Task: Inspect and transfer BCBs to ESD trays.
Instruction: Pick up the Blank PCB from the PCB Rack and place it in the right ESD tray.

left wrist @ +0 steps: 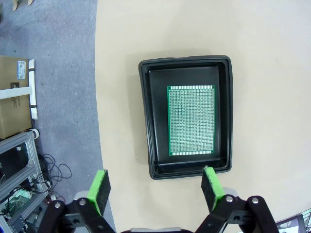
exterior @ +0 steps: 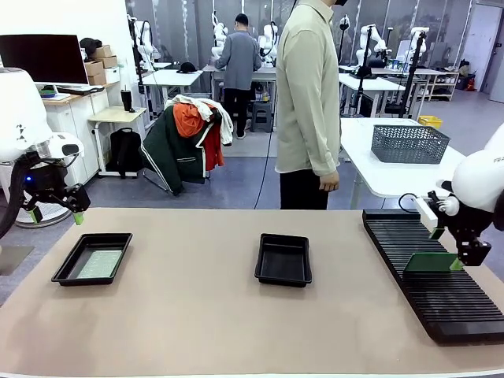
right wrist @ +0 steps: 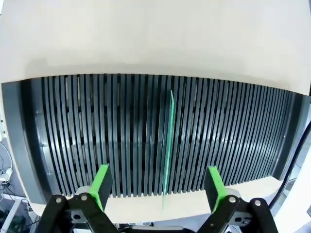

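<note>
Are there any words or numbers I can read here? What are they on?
No text here can be read.
Label on the cardboard box: too blurred to read.
BCB in the ESD tray: no print to be seen.

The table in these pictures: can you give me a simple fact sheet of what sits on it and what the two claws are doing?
left tray: holds the flat BCB
middle tray: nothing in it
rack: the standing BCB sits on edge in one slot
left gripper: open, raised near the left tray, holding nothing
right gripper: open, one finger on each side of the standing BCB, apart from it
person: standing at the far side, hands off the table
</note>
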Motion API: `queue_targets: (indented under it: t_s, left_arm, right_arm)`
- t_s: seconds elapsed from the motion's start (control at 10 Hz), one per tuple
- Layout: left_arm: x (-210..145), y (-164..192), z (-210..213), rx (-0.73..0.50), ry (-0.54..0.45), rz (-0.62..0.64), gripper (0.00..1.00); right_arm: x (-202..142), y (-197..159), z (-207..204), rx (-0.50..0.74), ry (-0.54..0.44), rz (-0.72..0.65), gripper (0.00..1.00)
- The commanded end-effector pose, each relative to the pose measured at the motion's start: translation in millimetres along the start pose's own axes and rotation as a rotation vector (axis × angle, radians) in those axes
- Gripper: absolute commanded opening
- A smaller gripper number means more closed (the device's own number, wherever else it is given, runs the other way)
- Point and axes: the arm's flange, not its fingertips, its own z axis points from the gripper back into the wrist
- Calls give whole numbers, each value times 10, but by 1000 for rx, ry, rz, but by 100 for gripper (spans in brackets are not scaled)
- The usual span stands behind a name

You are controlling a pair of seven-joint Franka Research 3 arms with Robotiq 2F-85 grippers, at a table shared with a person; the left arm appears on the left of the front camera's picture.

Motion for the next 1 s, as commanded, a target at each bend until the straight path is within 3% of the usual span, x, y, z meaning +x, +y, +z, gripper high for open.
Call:
queue_targets:
  t_s: [0.0, 0.9]
  left_arm:
    - [-3, 3, -11, -2, -12, 0, 100]
    - [-3, 3, -11, -2, -12, 0, 100]
  right_arm:
    - [-39, -33, -151, -16, -20, 2, 100]
    - [-13, -25, -213, 12, -15, -40, 100]
